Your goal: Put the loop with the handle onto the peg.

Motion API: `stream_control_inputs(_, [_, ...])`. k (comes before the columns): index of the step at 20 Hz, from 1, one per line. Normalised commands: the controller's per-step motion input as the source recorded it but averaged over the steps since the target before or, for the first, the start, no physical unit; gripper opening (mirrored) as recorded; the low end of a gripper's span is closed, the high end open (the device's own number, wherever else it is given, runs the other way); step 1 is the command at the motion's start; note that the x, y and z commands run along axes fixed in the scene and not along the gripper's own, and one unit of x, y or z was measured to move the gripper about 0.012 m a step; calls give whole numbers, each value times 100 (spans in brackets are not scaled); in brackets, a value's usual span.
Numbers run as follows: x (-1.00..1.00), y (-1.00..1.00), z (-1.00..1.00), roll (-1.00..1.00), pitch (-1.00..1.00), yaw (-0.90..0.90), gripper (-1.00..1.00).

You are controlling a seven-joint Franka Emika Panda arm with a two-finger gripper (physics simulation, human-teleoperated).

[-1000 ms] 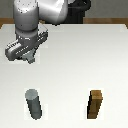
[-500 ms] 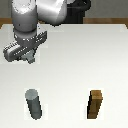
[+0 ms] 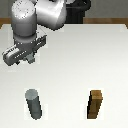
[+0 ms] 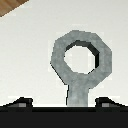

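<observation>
Across the last second the exterior view shows almost no shift: the arm sits in the same spot at the far side of the table [image 3: 100,55], well apart from the peg [image 3: 34,104], and neither the peg nor the brown block [image 3: 95,105] has moved. Judgement: no transport toward the peg has begun in this interval; the arm is still lowering and lining up its open gripper over the handle.

The gripper [image 3: 20,61] hangs beyond the peg, toward the robot base and slightly to the exterior view's left of it. In the wrist view the handle of the loop with the handle [image 4: 80,60] runs down between the two dark fingertips [image 4: 20,104], with a gap on each side, so the pincer is open and not yet holding the loop. In the exterior view part of the loop can be made out just under the hand.

Look of the loop: flat, grey, faceted outline nearer an octagon than a true circle, round central hole with white tabletop visible through it, short straight handle off one side. The ring projects forward, clear of the fingers.

The peg stands upright, dark grey with a lighter flat top, level with the brown block and well apart from it, to the exterior view's left.

Task state: loop not yet on the peg. Next need: lower onto the handle, close and lift the loop, then carry it to the peg.
</observation>
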Motion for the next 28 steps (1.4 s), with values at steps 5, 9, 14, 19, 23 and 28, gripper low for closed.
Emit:
stream_control_inputs(5, [0,40,-20,0,0,0,100])
stream_control_inputs(9, [-25,25,0,0,0,0,100])
stream_control_inputs(14, [-20,20,-20,0,0,0,100])
stream_control_inputs(19, [0,0,-40,0,0,0,100])
stream_control_inputs(23, [0,0,0,0,0,0,-100])
stream_control_inputs(28, [0,0,0,0,0,0,-100])
